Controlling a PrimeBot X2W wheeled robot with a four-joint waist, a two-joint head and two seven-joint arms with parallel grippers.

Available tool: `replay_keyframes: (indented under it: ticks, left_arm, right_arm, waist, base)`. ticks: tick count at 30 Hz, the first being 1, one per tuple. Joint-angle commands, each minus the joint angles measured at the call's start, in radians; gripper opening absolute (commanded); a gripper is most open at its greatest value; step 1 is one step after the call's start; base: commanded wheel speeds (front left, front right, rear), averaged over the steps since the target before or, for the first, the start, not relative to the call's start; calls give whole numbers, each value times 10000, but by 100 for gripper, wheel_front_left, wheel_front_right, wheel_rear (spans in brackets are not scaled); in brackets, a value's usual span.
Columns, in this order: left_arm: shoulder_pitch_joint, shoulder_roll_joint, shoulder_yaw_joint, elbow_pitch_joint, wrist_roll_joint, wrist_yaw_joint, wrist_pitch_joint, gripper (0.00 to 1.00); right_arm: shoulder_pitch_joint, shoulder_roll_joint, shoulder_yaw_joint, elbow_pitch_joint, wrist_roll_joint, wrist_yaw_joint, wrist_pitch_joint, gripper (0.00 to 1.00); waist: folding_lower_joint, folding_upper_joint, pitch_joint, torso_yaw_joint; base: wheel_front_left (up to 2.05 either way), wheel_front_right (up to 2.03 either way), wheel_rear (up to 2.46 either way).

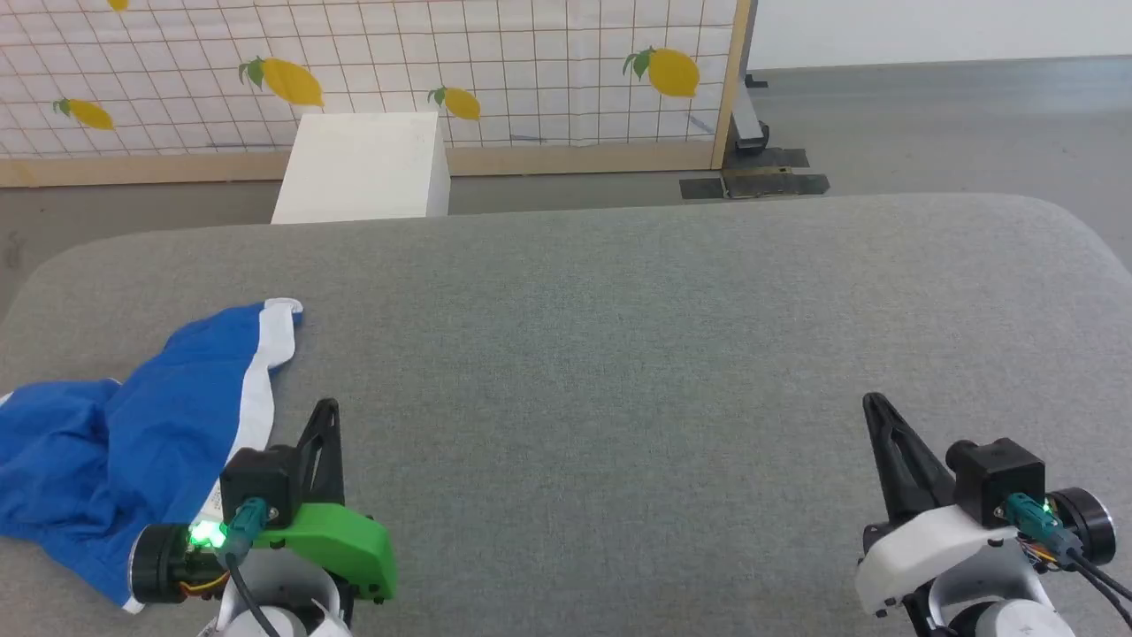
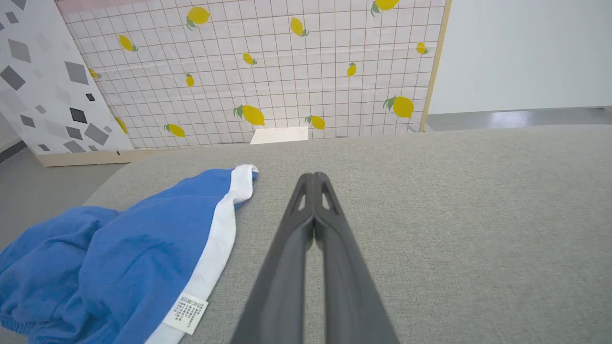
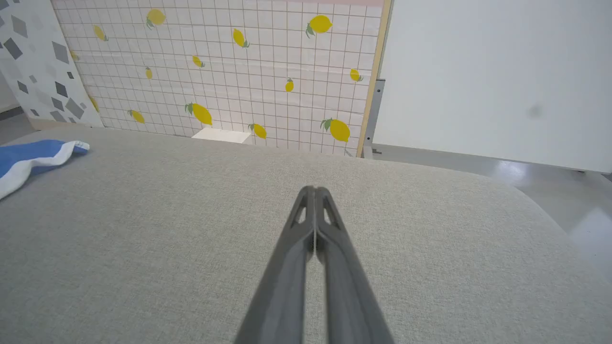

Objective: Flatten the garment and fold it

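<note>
- Head view is looking down on a wide grey fabric-covered surface [image 1: 619, 354] with rounded corners. The garment [image 1: 133, 442], bright blue and crumpled, is lying at the surface's left side, near the front edge.
- The left gripper [image 1: 329, 407], on a green-cased wrist, is hovering just beside the garment's right edge. Its two dark fingers are pressing together with nothing between them.
- The right gripper [image 1: 874, 402], on a white-cased wrist, is sitting well apart at the lower right, over bare surface. Its fingers are likewise closed against each other and empty.
- Left wrist view is adding detail on the cloth. A wide white edge band [image 2: 220, 239] is running along the garment's right side up to a rounded tip. A small white care label [image 2: 186, 313] with printed marks is lying at the band's near end.
- That same view is bringing in a speckled panel [image 2: 43, 86], white with grey diamonds, standing at the far left.
- Right wrist view is catching the garment's banded tip at its left edge. To the right, a plain white wall [image 3: 478, 71] is rising above a glossy grey floor [image 3: 588, 224].
- Beyond the surface, a white box [image 1: 363, 168] is standing against a lemon panel [image 1: 531, 71], white tiles printed with yellow lemons in a pale wood frame.
</note>
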Motion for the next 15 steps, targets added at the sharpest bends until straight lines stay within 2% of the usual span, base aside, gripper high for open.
replay_keyframes:
  ticks: [1, 15]
  left_arm:
    - [113, -51, 14, -26, 103, 66, 14, 0]
    - [113, -51, 14, -26, 103, 66, 14, 0]
  right_arm:
    - [-139, 3, -11, -51, -62, -15, 1, 0]
    - [-139, 3, -11, -51, -62, -15, 1, 0]
  waist:
    - [0, -1, 0, 0]
    - [0, -1, 0, 0]
  base:
    - [0, 0, 0]
    - [0, 0, 0]
